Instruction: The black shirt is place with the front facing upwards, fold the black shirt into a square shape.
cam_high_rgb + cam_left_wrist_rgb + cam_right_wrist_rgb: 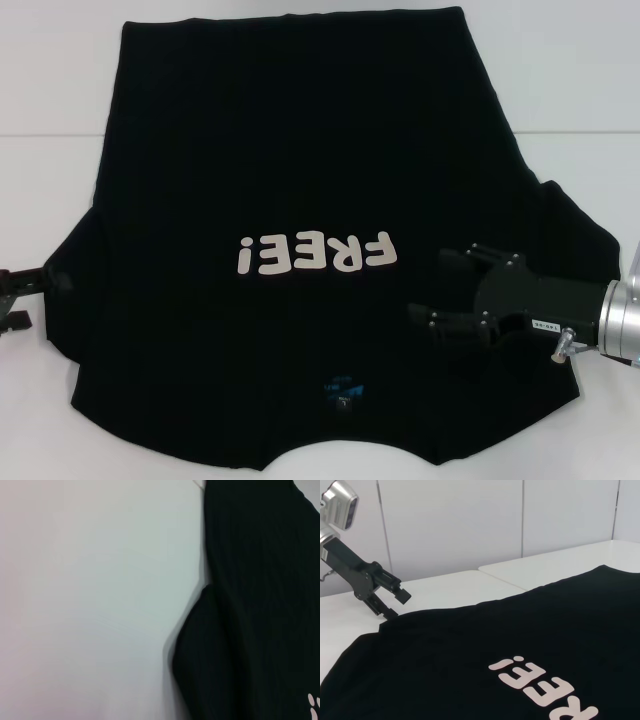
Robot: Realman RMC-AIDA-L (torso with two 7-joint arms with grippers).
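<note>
While I watch from the head camera, I log the following.

Item one: the shirt (pixel 290 170), black, spread flat and front up on the white table (pixel 50 70). It fills most of the view. Its collar lies at 6 o'clock, nearest the robot, and its hem at 12 o'clock. White "FREE!" lettering (pixel 317 254) sits a little below the middle and reads upside down from my seat. I note a small blue neck label (pixel 343 390) just inside the collar. One sleeve spreads toward 9 o'clock, the other toward 3 o'clock.

Item two: the right gripper (pixel 440 288), reaching in from 4 o'clock over the shirt's right shoulder area. Its two fingers are spread apart and point toward 9 o'clock, with nothing between them. I cannot tell whether the fingertips touch the cloth or hang just above it.

Item three: the left gripper (pixel 40 285), at 9 o'clock, at the edge of the left sleeve. In the head view only a short black part shows at the frame edge. The right wrist view shows it (pixel 395 602) better: its fingers are parted, the tips right at the sleeve's border on the table, no cloth visibly pinched between them.

Item four: the left wrist view, which gives me bare table beside the sleeve and part of the shirt's body, with a bit of the lettering.

Item five: a white wall (pixel 470 525) behind the table, seen in the right wrist view.
</note>
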